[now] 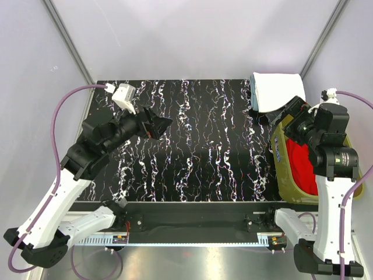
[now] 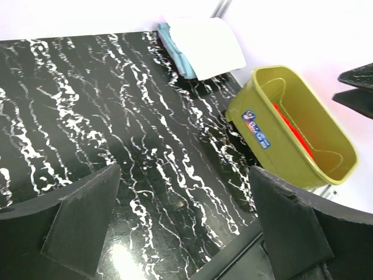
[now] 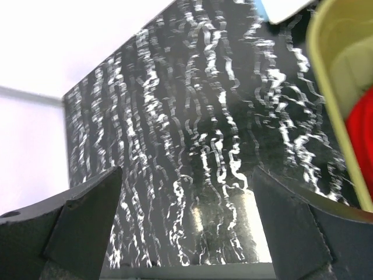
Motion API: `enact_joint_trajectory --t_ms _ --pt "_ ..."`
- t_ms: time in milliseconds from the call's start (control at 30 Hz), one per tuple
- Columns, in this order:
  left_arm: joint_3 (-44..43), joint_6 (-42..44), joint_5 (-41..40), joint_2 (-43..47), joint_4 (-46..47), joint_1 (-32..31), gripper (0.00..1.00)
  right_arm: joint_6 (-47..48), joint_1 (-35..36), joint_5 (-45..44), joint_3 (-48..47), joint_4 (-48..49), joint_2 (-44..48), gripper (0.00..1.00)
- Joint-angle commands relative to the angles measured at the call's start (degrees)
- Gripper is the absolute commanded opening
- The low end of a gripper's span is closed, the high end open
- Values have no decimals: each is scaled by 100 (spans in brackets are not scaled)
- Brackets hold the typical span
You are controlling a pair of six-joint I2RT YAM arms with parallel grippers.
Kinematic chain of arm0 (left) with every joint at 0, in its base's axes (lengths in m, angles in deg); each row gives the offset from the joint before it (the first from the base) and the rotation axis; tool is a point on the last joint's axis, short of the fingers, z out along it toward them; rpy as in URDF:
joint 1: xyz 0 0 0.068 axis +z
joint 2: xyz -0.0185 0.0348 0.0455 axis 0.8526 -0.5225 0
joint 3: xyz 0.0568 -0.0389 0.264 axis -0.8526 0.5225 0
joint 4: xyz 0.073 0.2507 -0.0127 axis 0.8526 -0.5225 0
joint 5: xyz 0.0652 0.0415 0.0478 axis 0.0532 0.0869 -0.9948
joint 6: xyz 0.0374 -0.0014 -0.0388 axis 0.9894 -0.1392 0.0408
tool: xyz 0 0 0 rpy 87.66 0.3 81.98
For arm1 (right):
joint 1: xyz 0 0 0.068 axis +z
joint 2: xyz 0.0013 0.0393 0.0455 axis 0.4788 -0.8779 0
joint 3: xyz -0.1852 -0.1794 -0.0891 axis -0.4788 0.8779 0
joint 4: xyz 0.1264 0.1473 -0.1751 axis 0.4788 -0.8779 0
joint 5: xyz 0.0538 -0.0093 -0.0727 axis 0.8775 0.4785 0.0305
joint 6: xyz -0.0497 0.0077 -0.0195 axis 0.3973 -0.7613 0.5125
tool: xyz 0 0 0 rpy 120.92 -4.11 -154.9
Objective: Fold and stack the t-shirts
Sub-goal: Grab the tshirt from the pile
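1. In the top view, the red t-shirt [image 1: 303, 166] lay bunched in the olive basket [image 1: 280, 160] at the right edge. It sat just below the right gripper [image 3: 186, 181], the nearer one, whose jaws stood wide and empty. The basket's long axis ran top to bottom.
2. The left gripper [image 2: 185, 175], also wide and empty, hung well apart at upper left.
3. Counted: one red shirt, one basket, and two folded shirts stacked at upper right, a white t-shirt [image 1: 278, 90] over a pale blue t-shirt [image 2: 175, 49].

Largely hidden under the right arm [image 1: 329, 151] in the top view: red t-shirt [image 1: 300, 166] and olive basket [image 1: 281, 175]. Cut off in the right wrist view: same shirt at the right edge, folded white t-shirt [image 3: 288, 7] at the top edge, one corner showing. Too small to read: blue label [image 2: 257, 127] on the basket wall.
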Motion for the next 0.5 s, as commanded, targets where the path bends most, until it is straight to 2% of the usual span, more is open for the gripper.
enact_joint_trajectory --t_ms 0,67,233,367,467 --pt "-28 159 -358 86 -84 16 99 -231 26 -862 -285 -170 -101 100" --pt "-107 195 -498 51 -311 16 99 -512 26 -1842 -478 -442 -232 100" --pt "-125 134 -429 103 -558 7 99 -917 26 -3182 -943 -592 -522 100" --pt "-2 63 -306 269 -620 7 99 -881 -166 -4481 -1962 -1013 -1582 100" --pt "77 54 -200 375 -655 16 99 -899 -623 -4329 -2570 -1488 -2417 100"
